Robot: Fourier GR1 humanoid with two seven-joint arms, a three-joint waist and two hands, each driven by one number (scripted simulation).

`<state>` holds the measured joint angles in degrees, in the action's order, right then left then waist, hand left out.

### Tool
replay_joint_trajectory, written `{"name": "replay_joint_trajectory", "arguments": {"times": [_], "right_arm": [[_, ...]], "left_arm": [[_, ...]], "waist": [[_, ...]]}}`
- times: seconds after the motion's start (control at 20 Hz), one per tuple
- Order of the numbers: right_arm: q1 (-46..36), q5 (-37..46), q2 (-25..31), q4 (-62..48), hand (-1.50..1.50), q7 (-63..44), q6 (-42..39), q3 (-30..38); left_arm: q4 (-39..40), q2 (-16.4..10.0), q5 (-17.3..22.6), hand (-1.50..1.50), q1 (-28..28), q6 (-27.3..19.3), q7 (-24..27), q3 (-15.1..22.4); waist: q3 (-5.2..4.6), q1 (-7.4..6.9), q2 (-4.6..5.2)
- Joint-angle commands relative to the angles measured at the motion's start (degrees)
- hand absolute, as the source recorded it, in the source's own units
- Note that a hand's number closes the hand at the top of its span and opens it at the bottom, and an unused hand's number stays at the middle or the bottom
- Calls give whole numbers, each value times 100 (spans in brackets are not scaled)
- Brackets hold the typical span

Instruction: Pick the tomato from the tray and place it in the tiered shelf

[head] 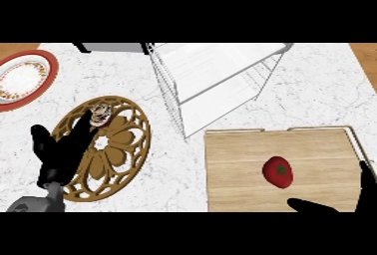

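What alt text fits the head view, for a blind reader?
A red tomato lies on a wooden tray at lower right, with the open right hand just below it, not touching. A white wire tiered shelf stands behind the tray; the open left hand rests at left over a gold trivet.

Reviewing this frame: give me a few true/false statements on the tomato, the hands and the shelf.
The tomato lies on the wooden tray. True.
The right robot hand is curled round the tomato. False: open, beside the tomato, not touching.
The tomato sits in the tiered shelf. False: it is on the tray.
The left robot hand shows over the golden trivet's left side. True.
The red-rimmed plate is right of the tray. False: it is far left.
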<state>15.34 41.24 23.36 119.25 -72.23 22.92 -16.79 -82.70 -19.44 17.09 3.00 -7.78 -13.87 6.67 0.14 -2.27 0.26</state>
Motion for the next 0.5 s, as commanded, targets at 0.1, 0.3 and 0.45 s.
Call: {"name": "replay_joint_trajectory", "arguments": {"times": [0.1,0.3,0.45], "right_arm": [[-775,735,-929,-659,-150,-1303,-667,-18],[-950,1255,-1463,-1069,-150,-1302,-1028,-5],[-1170,1545,-1737,-1277,-150,-1302,-1214,319]], "left_arm": [[367,191,-75,0,-205,-45,-89,137],[325,88,16,0,50,-30,-289,-38],[413,127,-41,0,-301,50,19,-17]], "waist": [[-42,68,38],[-38,148,23],[-38,153,15]]}}
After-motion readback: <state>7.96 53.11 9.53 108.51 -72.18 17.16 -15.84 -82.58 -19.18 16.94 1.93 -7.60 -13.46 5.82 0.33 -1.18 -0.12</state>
